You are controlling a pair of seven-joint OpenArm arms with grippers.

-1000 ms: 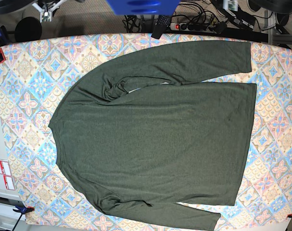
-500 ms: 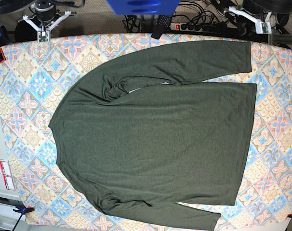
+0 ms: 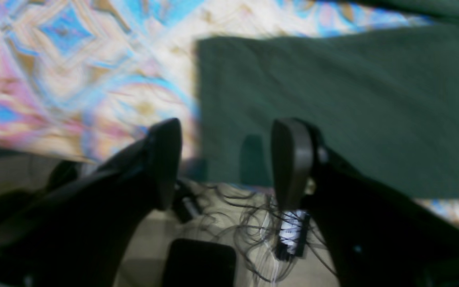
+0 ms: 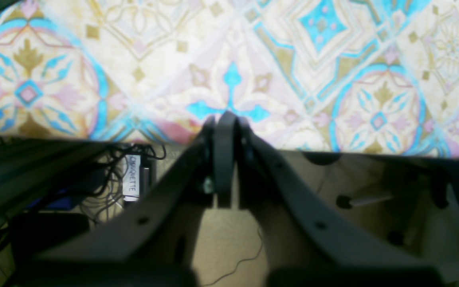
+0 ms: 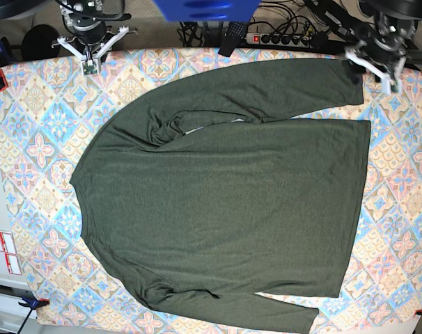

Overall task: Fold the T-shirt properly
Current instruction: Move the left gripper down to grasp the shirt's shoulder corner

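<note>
Left gripper [image 3: 225,163]: jaws apart, empty, poised over the far edge of the table [image 5: 30,132] at the cuff end of the T-shirt [image 5: 225,202]. Right gripper [image 4: 224,119]: jaws together, empty, at the far edge on the opposite side (above bare patterned cloth). T-shirt: olive-green, spread flat across the table's middle, one sleeve lying along the far edge.

Both hands are built of matte black plastic, each with two long tapering fingers ending in rounded flat pads. On the right hand [image 4: 224,119], small round screw holes dot the finger bases. From above, the left hand [image 5: 381,66] shows white bracket parts around a dark body.
</note>
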